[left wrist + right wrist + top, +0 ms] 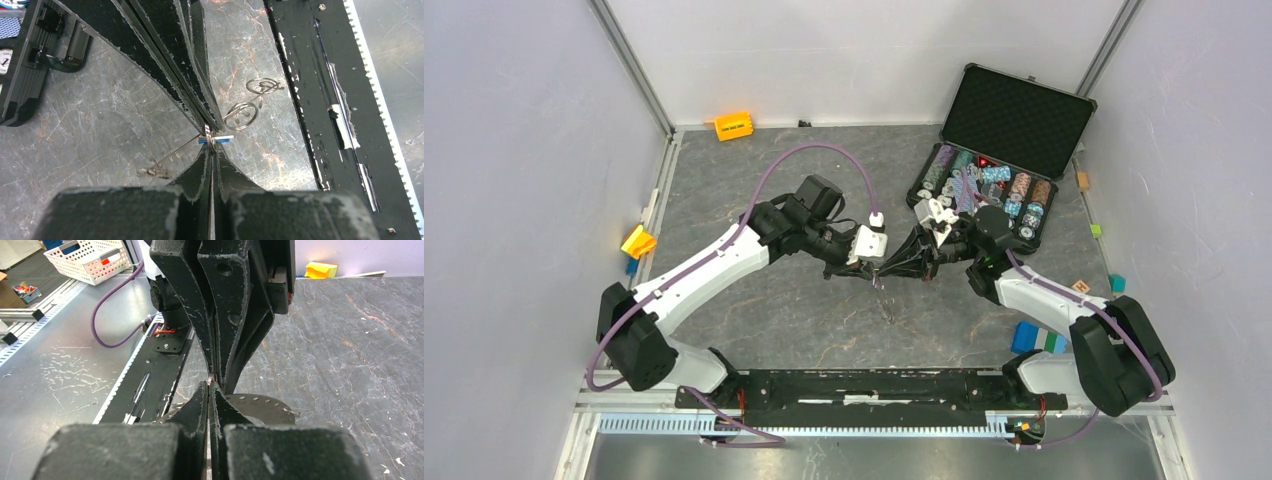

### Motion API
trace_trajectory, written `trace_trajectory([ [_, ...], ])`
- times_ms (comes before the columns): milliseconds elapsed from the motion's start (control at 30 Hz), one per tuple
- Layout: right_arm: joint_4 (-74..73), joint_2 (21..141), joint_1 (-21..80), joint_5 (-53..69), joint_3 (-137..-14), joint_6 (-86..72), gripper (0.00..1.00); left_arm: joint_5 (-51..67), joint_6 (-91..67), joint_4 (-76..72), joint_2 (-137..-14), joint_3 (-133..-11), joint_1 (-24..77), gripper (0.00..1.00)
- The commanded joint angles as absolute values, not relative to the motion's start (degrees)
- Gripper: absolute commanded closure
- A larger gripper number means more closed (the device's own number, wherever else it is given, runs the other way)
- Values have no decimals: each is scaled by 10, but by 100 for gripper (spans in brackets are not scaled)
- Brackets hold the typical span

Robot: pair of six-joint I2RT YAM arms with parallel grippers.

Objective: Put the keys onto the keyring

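Note:
My two grippers meet tip to tip above the middle of the table. The left gripper (876,268) (211,149) is shut on a small split keyring (213,139), seen edge on. A tiny key with a blue head (219,140) lies across that ring. The right gripper (891,268) (210,384) is shut on the same ring's far side; its fingers (197,100) come down from the top of the left wrist view. Two more rings (241,116) (262,86) hang from the held ring. A dark round plate with small holes (265,407) shows under the tips.
An open poker chip case (1014,120) stands at the back right. An orange block (733,125), a yellow block (637,241) and a blue block (1027,336) lie near the table's edges. The black rail (874,385) runs along the near edge.

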State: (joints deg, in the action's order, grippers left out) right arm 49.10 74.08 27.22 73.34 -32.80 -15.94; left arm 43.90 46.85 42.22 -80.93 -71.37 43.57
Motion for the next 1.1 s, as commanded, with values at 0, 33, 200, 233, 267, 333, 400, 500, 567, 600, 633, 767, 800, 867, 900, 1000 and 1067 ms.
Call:
trace_trajectory([
  [0,577,731,275,736,-323,-200,100,470,480,388,-827,-725,436,97],
  [33,583,732,275,737,-322,-204,100,470,479,388,-832,-727,436,97],
  [200,609,733,276,737,-316,-223,100,471,477,388,-848,-739,436,90],
  [233,612,733,276,737,-315,-225,100,471,476,388,-850,-742,436,89],
  [267,614,734,276,737,-315,-226,100,471,475,388,-851,-744,436,87],
  [333,615,735,276,737,-313,-226,100,470,472,388,-852,-748,436,82],
  [400,616,736,276,738,-312,-226,100,464,472,388,-849,-748,435,76],
  [500,615,736,276,739,-313,-224,100,440,475,389,-836,-743,436,69],
  [567,601,736,275,739,-315,-213,100,425,485,398,-826,-740,434,66],
  [600,589,736,275,738,-317,-205,100,419,490,404,-821,-740,434,64],
  [633,576,735,275,737,-319,-194,100,413,494,410,-816,-740,433,62],
  [767,524,731,275,732,-327,-155,100,386,511,432,-796,-740,432,56],
  [800,516,730,276,730,-329,-148,100,379,512,434,-792,-741,432,54],
  [867,510,729,275,729,-330,-144,100,375,515,440,-784,-743,432,52],
  [900,509,730,275,729,-330,-143,100,378,515,445,-782,-745,432,51],
  [1000,508,731,275,727,-330,-143,100,411,520,458,-780,-748,431,51],
  [1067,508,730,275,726,-330,-143,100,432,521,458,-782,-745,432,51],
])
